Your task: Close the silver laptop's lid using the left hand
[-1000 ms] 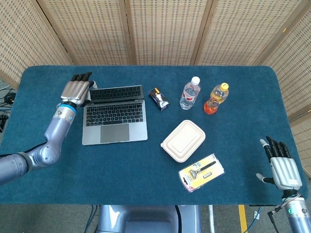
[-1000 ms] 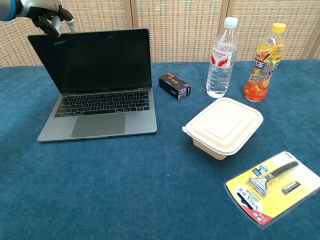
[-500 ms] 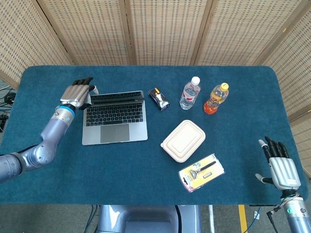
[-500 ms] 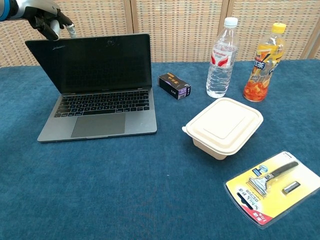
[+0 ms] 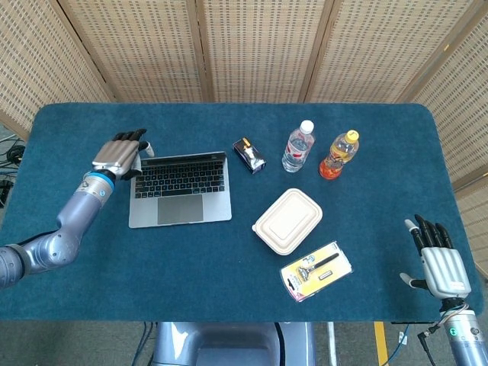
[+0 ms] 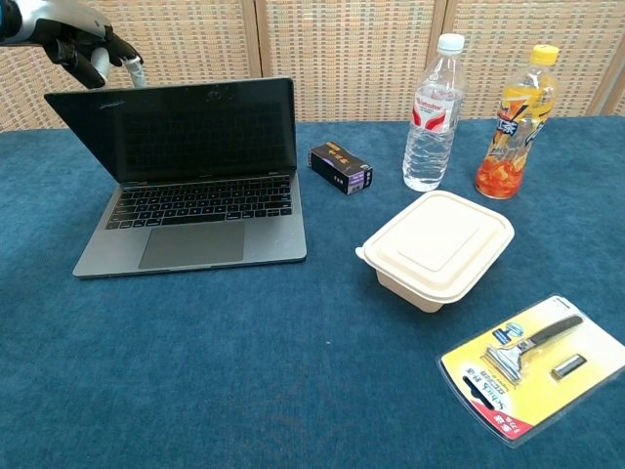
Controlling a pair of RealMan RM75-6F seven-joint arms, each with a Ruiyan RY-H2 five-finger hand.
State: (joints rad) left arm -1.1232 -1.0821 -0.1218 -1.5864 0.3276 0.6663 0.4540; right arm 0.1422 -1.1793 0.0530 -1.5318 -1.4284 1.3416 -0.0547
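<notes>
The silver laptop (image 5: 181,189) (image 6: 190,186) sits open at the table's left, its dark screen tilted forward over the keyboard. My left hand (image 5: 120,155) (image 6: 73,37) is at the lid's top left corner, fingers apart and curled over the back of the edge, touching it there. It holds nothing. My right hand (image 5: 440,259) hovers over the table's front right corner, fingers spread and empty; the chest view does not show it.
A small dark box (image 5: 249,155) lies just right of the laptop. Behind stand a water bottle (image 5: 297,146) and an orange drink bottle (image 5: 338,155). A white lidded food container (image 5: 287,221) and a packaged razor (image 5: 316,271) lie toward the front right.
The laptop lid has tipped steadily forward and lower. My left hand has followed its top left corner toward the front. The right hand has stayed put.
</notes>
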